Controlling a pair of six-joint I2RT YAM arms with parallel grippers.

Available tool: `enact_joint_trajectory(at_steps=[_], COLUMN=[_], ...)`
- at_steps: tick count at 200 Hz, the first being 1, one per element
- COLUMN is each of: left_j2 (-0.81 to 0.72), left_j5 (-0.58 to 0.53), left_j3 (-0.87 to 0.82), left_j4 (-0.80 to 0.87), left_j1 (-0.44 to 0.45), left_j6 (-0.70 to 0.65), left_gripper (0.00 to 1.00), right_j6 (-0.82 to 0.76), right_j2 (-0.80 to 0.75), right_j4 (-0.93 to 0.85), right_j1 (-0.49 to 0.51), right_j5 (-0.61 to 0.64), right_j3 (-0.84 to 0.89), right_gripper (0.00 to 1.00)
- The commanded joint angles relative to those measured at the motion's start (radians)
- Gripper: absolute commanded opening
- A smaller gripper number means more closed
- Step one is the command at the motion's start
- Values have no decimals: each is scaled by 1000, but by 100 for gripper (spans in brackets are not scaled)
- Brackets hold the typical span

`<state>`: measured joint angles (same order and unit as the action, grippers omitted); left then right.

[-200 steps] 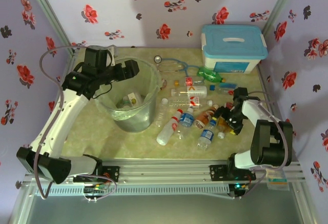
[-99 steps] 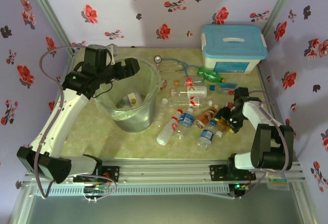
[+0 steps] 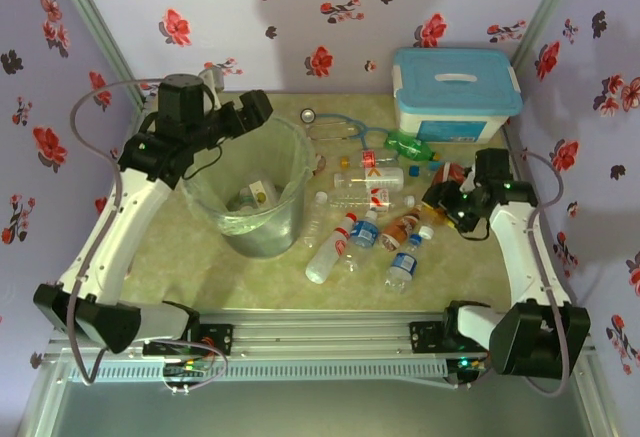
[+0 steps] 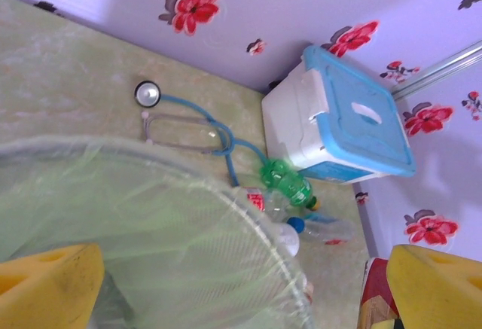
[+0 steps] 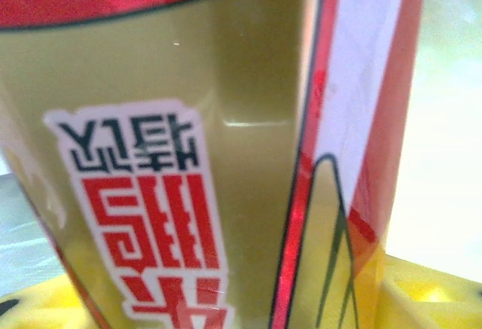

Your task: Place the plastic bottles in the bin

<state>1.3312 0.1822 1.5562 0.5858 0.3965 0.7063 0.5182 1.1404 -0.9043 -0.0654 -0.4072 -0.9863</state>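
Note:
The bin (image 3: 250,197), a grey translucent bucket with a clear bag, stands left of centre with a bottle (image 3: 258,195) inside. Several plastic bottles (image 3: 365,197) lie to its right, among them a green one (image 3: 408,143) and an amber one (image 3: 403,225). My left gripper (image 3: 245,112) hovers open over the bin's far rim (image 4: 248,208), its yellow fingers (image 4: 45,287) wide apart with nothing between them. My right gripper (image 3: 447,195) is shut on a bottle with a red and gold label (image 5: 226,156), lifted off the table at the right (image 3: 450,173).
A white box with a light-blue lid (image 3: 455,92) stands at the back right. A blue stethoscope (image 3: 335,125) lies behind the bottles, between the bin and the box. Flowered walls close in the table on three sides.
My right gripper has closed on the red-labelled bottle and lifted it up and back from the pile. My left gripper has shifted slightly towards the bin's far rim.

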Motion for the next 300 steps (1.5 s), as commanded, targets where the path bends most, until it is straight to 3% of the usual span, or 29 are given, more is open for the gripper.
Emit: enact_joint_trajectory(at_steps=[1, 30, 53, 86, 139, 204, 245, 282, 300], left_j2=[44, 88, 115, 180, 280, 308, 315, 324, 331], left_j5=[43, 47, 114, 177, 195, 195, 195, 194, 195], left_j3=[88, 234, 268, 297, 345, 325, 314, 321, 330], left_j4=[8, 84, 6, -42, -90, -115, -119, -132, -132], left_j1=[18, 36, 61, 122, 190, 223, 228, 228, 228], left_j6=[-13, -80, -53, -40, -12, 1, 8, 14, 13], left_gripper=[97, 100, 100, 100, 100, 100, 79, 68, 68], right_j6=[-29, -129, -220, -178, -177, -107, -98, -101, -111], right_j2=[-4, 73, 130, 207, 304, 337, 340, 334, 324], right_j4=[77, 169, 225, 406, 470, 587, 609, 604, 589], right_j1=[33, 128, 251, 373, 542, 565, 567, 567, 567], right_j5=[-108, -193, -271, -436, -386, -418, -423, -420, -389], right_j3=[-85, -197, -290, -378, -487, -511, -504, -502, -499], right_gripper=[63, 62, 63, 63, 62, 61, 61, 62, 76])
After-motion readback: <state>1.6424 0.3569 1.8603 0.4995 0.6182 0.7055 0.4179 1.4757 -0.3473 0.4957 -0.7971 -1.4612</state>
